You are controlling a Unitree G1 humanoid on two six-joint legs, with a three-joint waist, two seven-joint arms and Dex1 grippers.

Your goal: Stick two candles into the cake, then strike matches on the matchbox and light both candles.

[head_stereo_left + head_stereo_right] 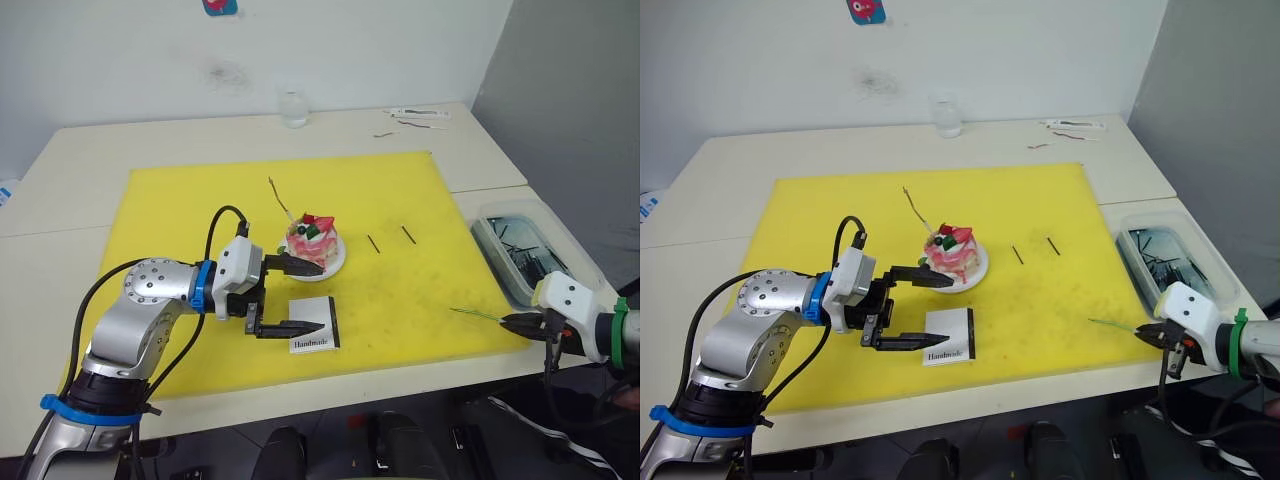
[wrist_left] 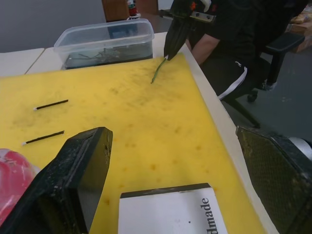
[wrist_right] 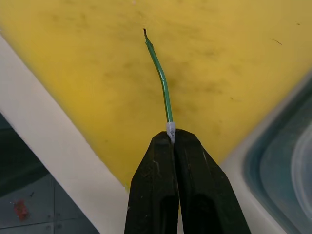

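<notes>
The cake [image 1: 312, 238] sits on its white plate [image 1: 333, 264] mid-mat, with a pale candle [image 1: 280, 198] leaning out of its far-left side. My left gripper [image 1: 318, 296] is open, one finger by the plate and the other beside the matchbox [image 1: 313, 337], touching neither. Two dark matches [image 1: 373, 243] [image 1: 408, 234] lie to the right of the cake. At the mat's front right corner my right gripper [image 1: 508, 321] is shut on the base of the green candle [image 3: 163, 87], which points left over the mat. In the left wrist view the matchbox [image 2: 170, 209] lies between the fingers [image 2: 73, 180].
A yellow mat [image 1: 180, 220] covers the table's middle. A clear plastic container [image 1: 520, 250] with dark bits inside stands just right of the mat, close to my right gripper. A glass [image 1: 293, 108] and small loose items [image 1: 420, 118] rest at the back.
</notes>
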